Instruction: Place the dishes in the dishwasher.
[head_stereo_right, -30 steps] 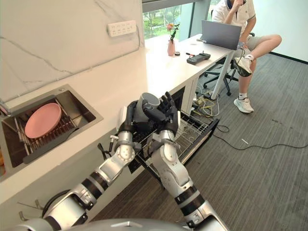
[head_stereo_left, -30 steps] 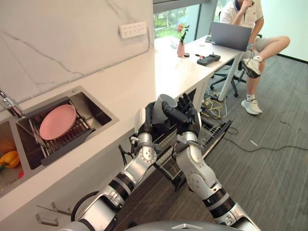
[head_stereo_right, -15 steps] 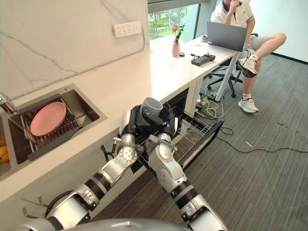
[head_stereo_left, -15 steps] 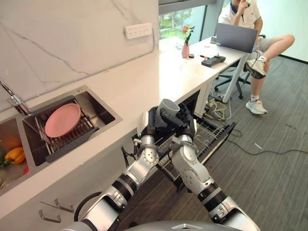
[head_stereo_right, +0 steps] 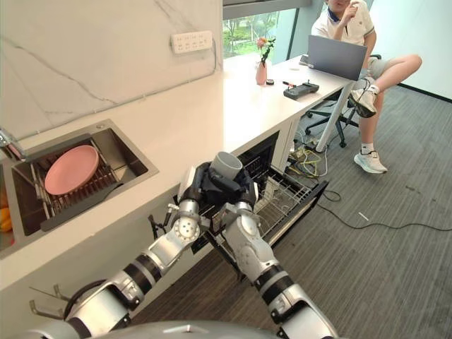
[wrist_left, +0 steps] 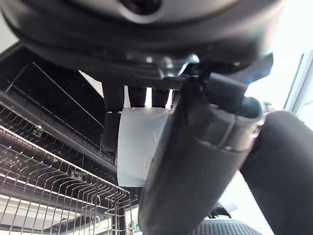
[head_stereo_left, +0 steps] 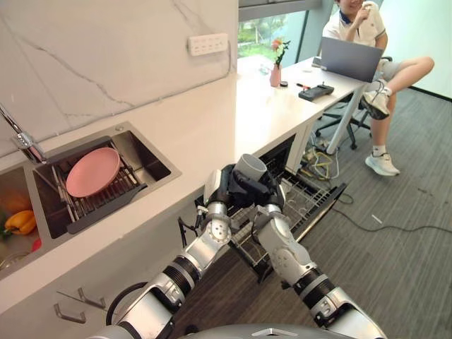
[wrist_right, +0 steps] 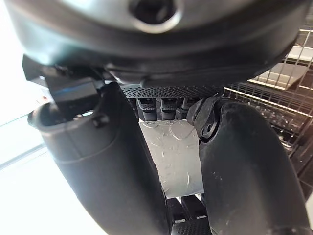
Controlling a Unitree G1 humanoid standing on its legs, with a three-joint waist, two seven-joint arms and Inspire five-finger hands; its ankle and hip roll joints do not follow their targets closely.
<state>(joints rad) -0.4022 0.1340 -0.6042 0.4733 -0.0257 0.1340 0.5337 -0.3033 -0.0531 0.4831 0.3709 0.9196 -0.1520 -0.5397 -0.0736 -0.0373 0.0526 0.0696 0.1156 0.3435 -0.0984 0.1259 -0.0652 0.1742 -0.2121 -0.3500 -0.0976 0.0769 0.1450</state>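
- Along the left of the left eye view ran a white countertop (head_stereo_left: 212,134) under a marble wall with a white socket strip (head_stereo_left: 207,44); a sink (head_stereo_left: 152,166) set into it held a pink plate (head_stereo_left: 92,171) on a dark rack, with a yellow pepper (head_stereo_left: 20,221) in the basin beside it.
- Farther back stood a pink vase (head_stereo_left: 275,75) and a dark controller (head_stereo_left: 316,92) on the counter, and a person (head_stereo_left: 367,35) sat at a laptop (head_stereo_left: 352,59) over grey wood flooring.
- Below the counter edge the dishwasher rack (head_stereo_left: 304,205) was pulled out; above its near end the left hand (head_stereo_left: 224,186) held a grey cup (head_stereo_left: 250,168), the right hand open beside it.
- Right eye view: the same cup (head_stereo_right: 226,165) sat between both hands, just off the counter edge.
- Left wrist view: fingers curled round the pale cup (wrist_left: 139,142), wire rack (wrist_left: 54,181) beneath.
- Right wrist view: thumb and fingers open around the cup (wrist_right: 172,156), rack wires (wrist_right: 274,98) beside.
- Compared with a second earlier, the right hand had come down beside the cup, its fingers still open, and the cup still sat between both hands above the rack; the camera itself had shifted.
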